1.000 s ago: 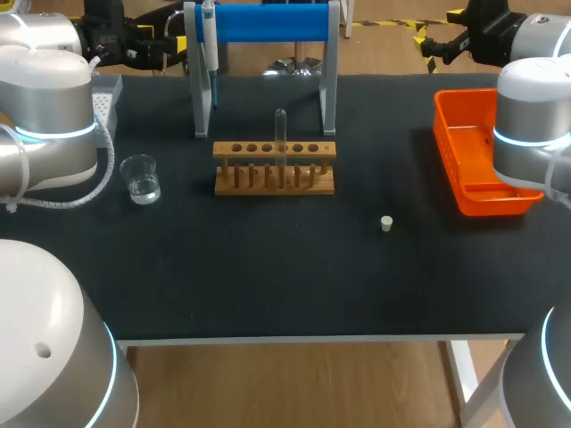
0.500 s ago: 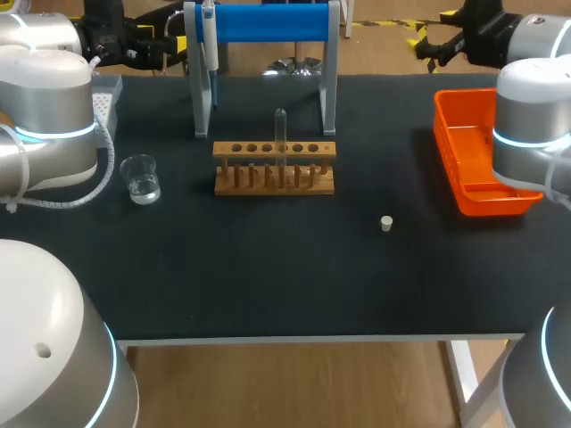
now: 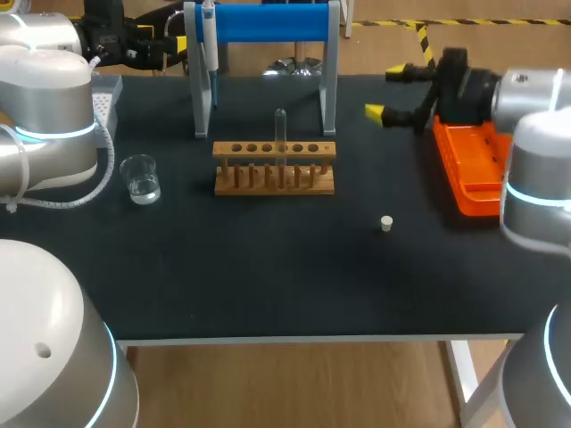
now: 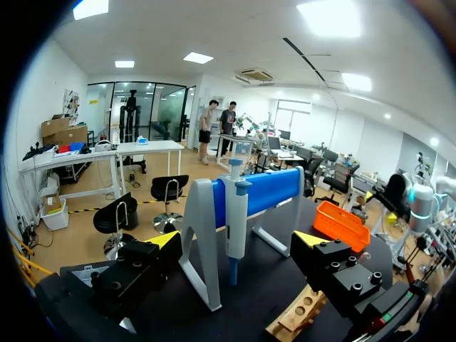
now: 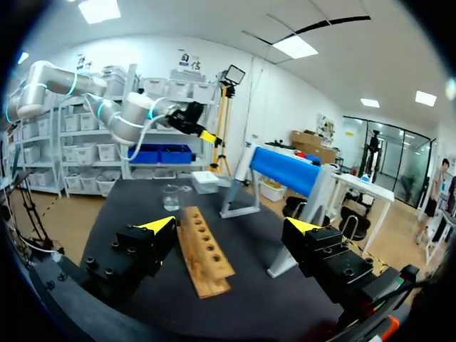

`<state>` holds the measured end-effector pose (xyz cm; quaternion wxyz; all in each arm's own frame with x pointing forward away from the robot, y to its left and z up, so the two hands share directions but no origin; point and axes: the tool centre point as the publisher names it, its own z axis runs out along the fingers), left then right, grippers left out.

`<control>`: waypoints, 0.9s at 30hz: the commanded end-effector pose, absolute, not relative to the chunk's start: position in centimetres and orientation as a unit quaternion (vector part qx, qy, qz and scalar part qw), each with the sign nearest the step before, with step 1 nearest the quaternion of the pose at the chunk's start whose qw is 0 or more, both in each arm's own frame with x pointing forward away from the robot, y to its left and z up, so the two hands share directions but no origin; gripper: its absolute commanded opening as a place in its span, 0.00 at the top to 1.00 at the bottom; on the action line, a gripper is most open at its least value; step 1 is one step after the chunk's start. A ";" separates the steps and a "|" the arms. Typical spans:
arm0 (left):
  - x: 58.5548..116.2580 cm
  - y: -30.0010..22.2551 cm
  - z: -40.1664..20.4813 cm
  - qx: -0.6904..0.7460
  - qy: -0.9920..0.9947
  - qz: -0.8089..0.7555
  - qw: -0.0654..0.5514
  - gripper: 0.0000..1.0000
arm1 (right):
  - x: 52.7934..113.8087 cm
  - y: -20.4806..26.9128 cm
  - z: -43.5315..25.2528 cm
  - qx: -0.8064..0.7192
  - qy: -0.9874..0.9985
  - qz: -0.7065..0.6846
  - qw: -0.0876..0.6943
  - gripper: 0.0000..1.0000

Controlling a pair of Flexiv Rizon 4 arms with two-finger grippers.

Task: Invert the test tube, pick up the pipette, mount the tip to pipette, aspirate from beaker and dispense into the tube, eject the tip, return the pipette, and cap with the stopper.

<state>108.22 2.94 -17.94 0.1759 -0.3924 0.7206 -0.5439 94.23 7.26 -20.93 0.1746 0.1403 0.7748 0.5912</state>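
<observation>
A clear test tube [image 3: 280,134] stands in the wooden rack [image 3: 274,168], rounded end up. The white-and-blue pipette [image 3: 210,45] hangs on the blue stand [image 3: 268,22] at the back. A beaker [image 3: 140,178] with a little liquid sits left of the rack. The small white stopper [image 3: 386,223] lies right of it. My right gripper [image 3: 386,92] hovers open beside the orange tray, empty, with the rack [image 5: 206,249] ahead of it [image 5: 229,224]. My left gripper [image 4: 239,242] is open at the back left, the pipette [image 4: 235,214] hanging just ahead of its fingers.
An orange tray [image 3: 473,178] sits at the right edge, partly behind my right arm. A pale tip box [image 3: 107,94] stands at the back left near my left arm. The blue stand's legs [image 3: 328,89] flank the space behind the rack.
My right arm has swung in from the back right corner, over the orange tray's far end toward the middle. The left arm and the table's objects have stayed put.
</observation>
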 end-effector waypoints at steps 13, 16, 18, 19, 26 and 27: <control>108.3 3.0 -18.0 -0.392 0.720 -0.545 0.176 0.00 | 88.4 10.6 -24.7 0.126 0.745 0.632 0.174 0.00; 108.3 3.0 -18.0 -0.392 0.720 -0.545 0.176 0.00 | 88.4 10.6 -24.7 0.126 0.745 0.632 0.174 0.00; 108.3 3.0 -18.0 -0.392 0.720 -0.545 0.176 0.00 | 88.4 10.6 -24.7 0.126 0.745 0.632 0.174 0.00; 108.3 3.0 -18.0 -0.392 0.720 -0.545 0.176 0.00 | 88.4 10.6 -24.7 0.126 0.745 0.632 0.174 0.00; 108.3 3.0 -18.0 -0.392 0.720 -0.545 0.176 0.00 | 88.4 10.6 -24.7 0.126 0.745 0.632 0.174 0.00; 108.3 3.0 -18.0 -0.392 0.720 -0.545 0.176 0.00 | 88.4 10.6 -24.7 0.126 0.745 0.632 0.174 0.00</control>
